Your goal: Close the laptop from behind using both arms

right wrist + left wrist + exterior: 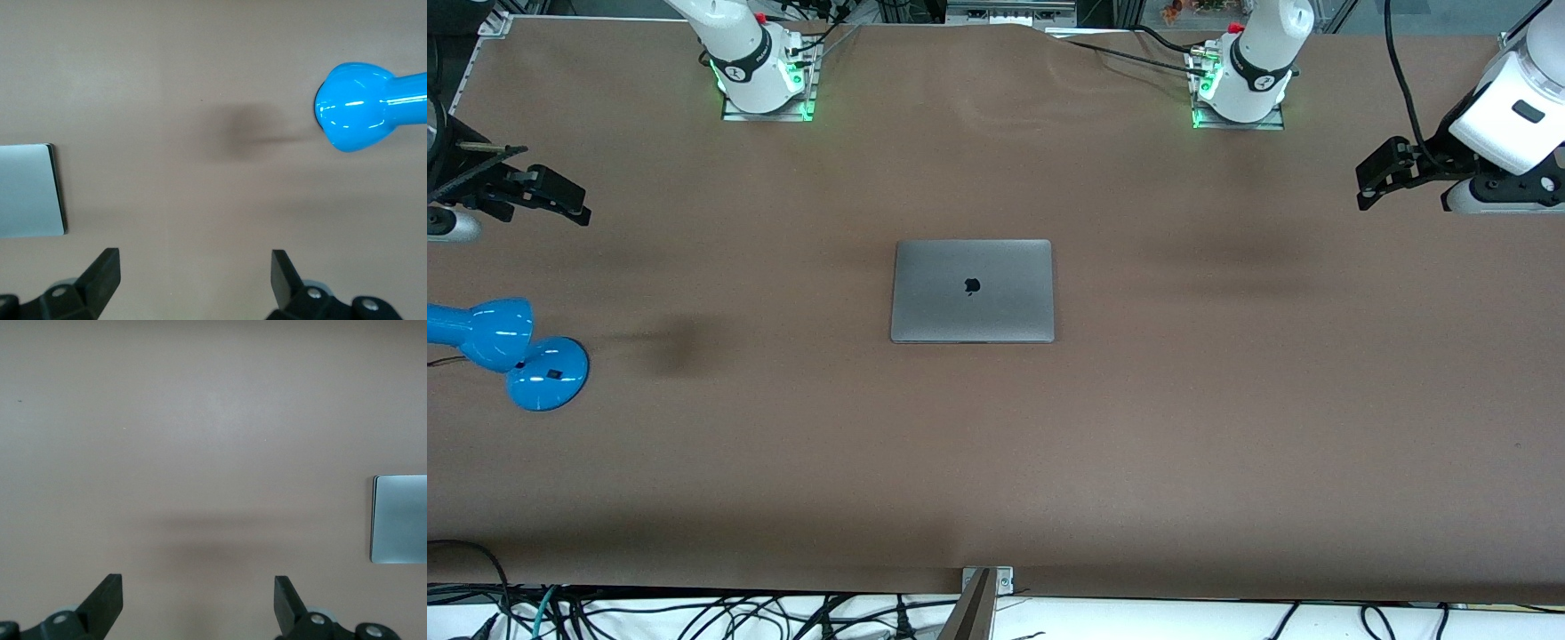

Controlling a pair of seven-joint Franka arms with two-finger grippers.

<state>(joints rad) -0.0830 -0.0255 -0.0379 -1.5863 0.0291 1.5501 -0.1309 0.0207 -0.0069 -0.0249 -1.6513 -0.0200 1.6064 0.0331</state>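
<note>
Left jaws: the black two-finger left gripper (pixel 198 603) stands with its jaws wide apart and holding nothing, up over bare bench toward the left arm's end, well apart from the laptop.
Right jaws: the black two-finger right gripper (pixel 195 280) is likewise spread wide and holding nothing, over bare bench toward the right arm's end.
Task's thing: the thin space-grey metal laptop with a dark apple logo on its lid (pixel 972 290) lies flat in the middle of the brown bench (pixel 1227 400), lid down and flush on its base; it looks already closed, with neither arm touching it.
Handling: likely stiff, smooth and slippery metal, moderately heavy for its thinness, and prone to scratches on the lid. Were it open, I would judge the top edge of the lid near its two corners the best contact, pushed evenly and gently rather than pinched.
Bystander: a glossy blue desk lamp with a round base (pixel 507 351) rests near the right arm's end, nearer the front camera than the right gripper.
Count: one laptop, two white jointed arms, two grippers, one lamp.
</note>
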